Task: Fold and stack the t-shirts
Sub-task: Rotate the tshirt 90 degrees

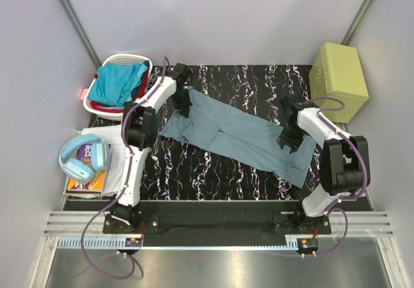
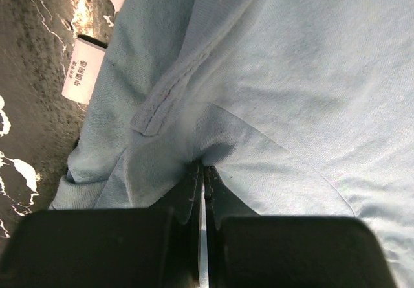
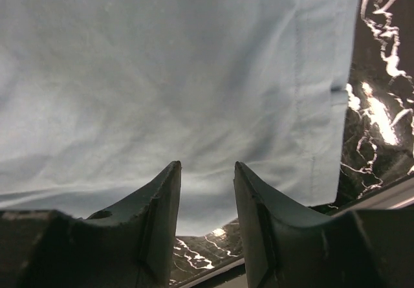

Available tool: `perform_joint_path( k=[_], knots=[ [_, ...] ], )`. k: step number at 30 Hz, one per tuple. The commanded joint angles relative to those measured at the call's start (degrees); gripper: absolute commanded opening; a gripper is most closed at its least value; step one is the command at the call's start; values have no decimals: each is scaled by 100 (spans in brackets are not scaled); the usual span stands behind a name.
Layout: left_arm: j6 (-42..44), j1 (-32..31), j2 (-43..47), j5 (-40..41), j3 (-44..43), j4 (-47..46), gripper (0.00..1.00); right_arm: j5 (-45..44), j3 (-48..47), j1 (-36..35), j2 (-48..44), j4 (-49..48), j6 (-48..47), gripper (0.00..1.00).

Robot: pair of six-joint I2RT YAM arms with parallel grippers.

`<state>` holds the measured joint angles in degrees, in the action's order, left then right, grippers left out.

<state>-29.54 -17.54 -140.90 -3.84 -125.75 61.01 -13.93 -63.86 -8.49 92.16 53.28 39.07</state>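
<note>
The grey-blue pair of trousers (image 1: pixel 236 136) lies stretched diagonally across the black marbled mat (image 1: pixel 213 171). My left gripper (image 1: pixel 184 103) is shut on a pinch of its cloth at the upper left end; in the left wrist view the jaws (image 2: pixel 202 168) grip a fold beside a seam (image 2: pixel 162 100) and a white label (image 2: pixel 83 74). My right gripper (image 1: pixel 289 136) is open just above the trousers' lower right end; its fingertips (image 3: pixel 171 171) hover over flat cloth (image 3: pixel 162 74) near the hem. A turquoise t-shirt (image 1: pixel 116 84) and a red one (image 1: pixel 143 88) lie in the white basket (image 1: pixel 123 60).
An olive-yellow box (image 1: pixel 339 77) stands at the back right. Light-blue headphones (image 1: pixel 83 158) rest on books and papers (image 1: pixel 103 171) at the left of the mat. The mat's edge and a metal rail (image 3: pixel 375 194) show in the right wrist view.
</note>
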Motion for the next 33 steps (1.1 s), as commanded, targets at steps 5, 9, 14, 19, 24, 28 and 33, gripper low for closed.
perform_joint_path(
  k=[5,9,14,19,24,28,33],
  knots=[
    [168,93,89,146,209,-46,0,295,-171,-30,574,-256,66,45],
    [133,93,142,24,279,-72,0,190,-101,-12,759,-370,153,45],
    [168,93,221,32,429,-116,0,136,-189,32,1171,-467,171,48],
    [203,102,203,-29,376,-134,0,785,83,84,1638,-634,189,43],
    [194,102,142,-187,227,-125,0,1375,549,84,1349,-766,259,0],
    [177,102,107,-346,165,-125,0,1858,857,76,796,-661,355,0],
    [177,102,19,-468,-89,-116,0,1886,972,-354,-118,-152,461,0]
  ],
)
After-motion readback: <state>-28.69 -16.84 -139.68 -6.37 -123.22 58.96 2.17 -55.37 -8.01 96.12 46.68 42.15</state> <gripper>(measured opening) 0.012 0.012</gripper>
